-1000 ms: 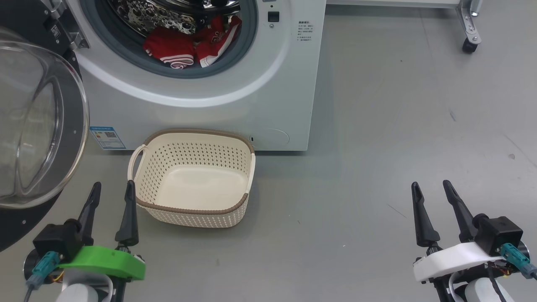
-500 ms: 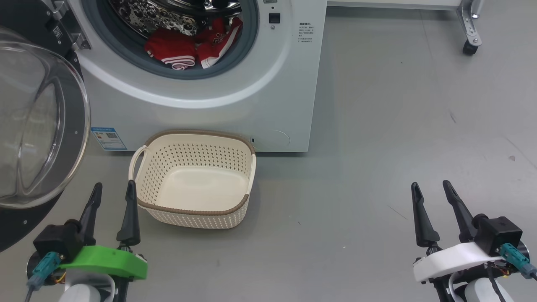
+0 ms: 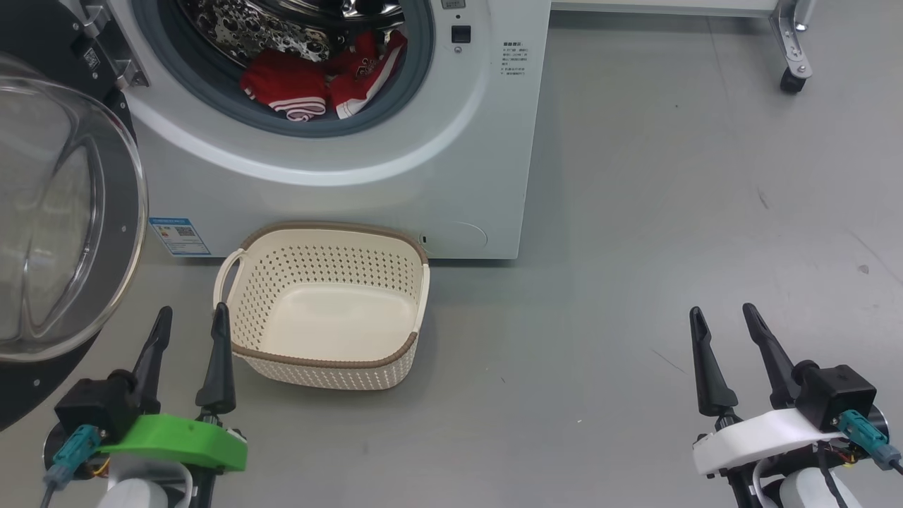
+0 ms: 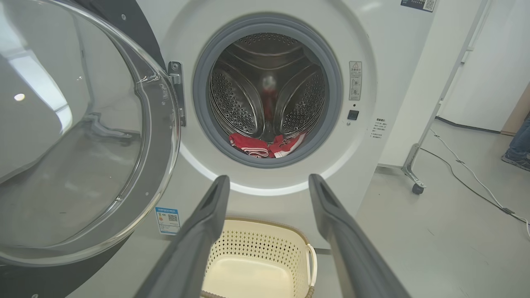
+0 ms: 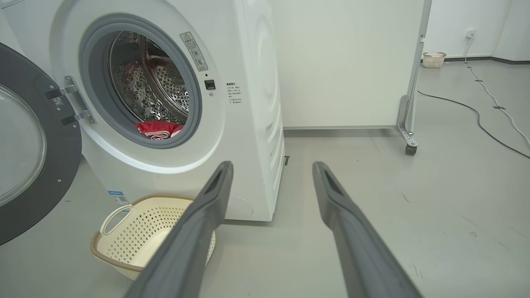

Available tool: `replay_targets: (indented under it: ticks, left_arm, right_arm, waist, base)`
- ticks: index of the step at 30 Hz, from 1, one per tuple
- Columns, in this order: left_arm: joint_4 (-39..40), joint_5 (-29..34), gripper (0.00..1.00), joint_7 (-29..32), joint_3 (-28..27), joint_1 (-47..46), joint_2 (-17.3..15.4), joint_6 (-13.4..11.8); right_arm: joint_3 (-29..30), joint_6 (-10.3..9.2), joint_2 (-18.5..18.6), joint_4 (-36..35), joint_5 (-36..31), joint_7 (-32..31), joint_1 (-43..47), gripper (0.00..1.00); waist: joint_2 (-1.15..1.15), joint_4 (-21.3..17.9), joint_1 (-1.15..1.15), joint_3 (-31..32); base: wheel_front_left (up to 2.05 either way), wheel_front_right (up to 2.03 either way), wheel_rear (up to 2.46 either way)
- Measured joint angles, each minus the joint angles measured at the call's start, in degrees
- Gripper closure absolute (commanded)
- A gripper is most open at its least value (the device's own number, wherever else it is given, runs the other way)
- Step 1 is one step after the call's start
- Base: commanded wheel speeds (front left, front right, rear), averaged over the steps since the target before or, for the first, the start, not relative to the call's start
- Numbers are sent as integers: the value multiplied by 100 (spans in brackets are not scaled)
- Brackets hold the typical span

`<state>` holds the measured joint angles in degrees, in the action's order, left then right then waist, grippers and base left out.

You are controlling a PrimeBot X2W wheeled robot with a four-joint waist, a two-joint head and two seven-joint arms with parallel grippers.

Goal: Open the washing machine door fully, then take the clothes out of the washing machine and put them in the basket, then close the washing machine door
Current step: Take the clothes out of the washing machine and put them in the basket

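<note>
The camera and both end effectors shift together; left end effector (image 3: pixel 192 310) and right end effector (image 3: pixel 722 310) stay open, empty; clothes (image 3: pixel 296 85) lie ahead.

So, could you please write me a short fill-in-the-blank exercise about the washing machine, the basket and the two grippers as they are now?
1. The washing machine door stands ____, with its glass bowl facing the robot's left side.
2. The clothes lying inside the washing machine are ____ with white trim.
3. The basket on the floor in front of the machine is ____ inside.
4. The left gripper and the right gripper have their fingers apart and hold ____.

Missing words: open; red; empty; nothing.
</note>
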<state>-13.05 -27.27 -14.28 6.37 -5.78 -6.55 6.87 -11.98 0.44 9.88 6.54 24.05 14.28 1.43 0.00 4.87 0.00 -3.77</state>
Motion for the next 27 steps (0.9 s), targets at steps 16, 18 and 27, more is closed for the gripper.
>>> replay_targets:
  ticks: [16,18,27]
  left_arm:
    - [62,-55,0,0,-2,1,-41,0]
    - [63,-55,0,0,-2,1,-42,0]
    - [58,-57,0,0,42,0,-55,1]
  right_arm:
    - [3,0,-36,1,0,0,-1,0]
    - [5,-1,-36,4,0,0,-1,0]
    - [11,0,-41,34,0,1,-2,0]
  waist:
    - [0,-3,0,-80]
    - [0,0,0,-83]
    - [0,18,0,-85]
  base:
    - [113,-113,0]
    - [150,-150,0]
    - [143,-143,0]
